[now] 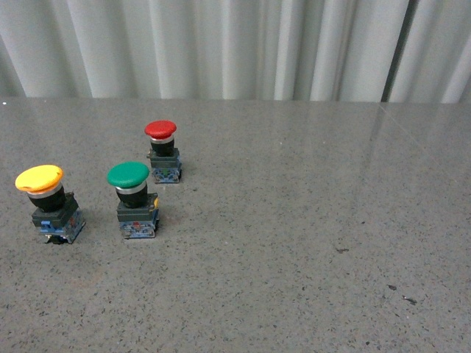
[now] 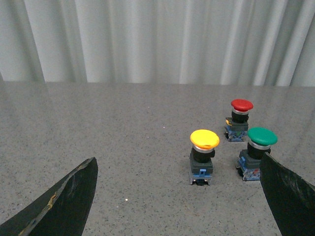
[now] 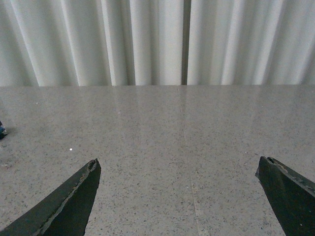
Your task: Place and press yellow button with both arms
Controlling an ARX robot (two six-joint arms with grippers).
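Front view: three push-buttons stand upright on a grey speckled table, all on its left side, with no arm in sight. There is one yellow button furthest left, one green button just beside it, and one red button further back. Left wrist view: the left gripper is spread wide and holds nothing. The yellow button sits ahead of its two dark fingers, in line with the gap, cap up and axis vertical, with green and red off to one side. Right wrist view: the right gripper is equally wide apart and empty, facing bare table with no whole button. The left arm looks nearer.
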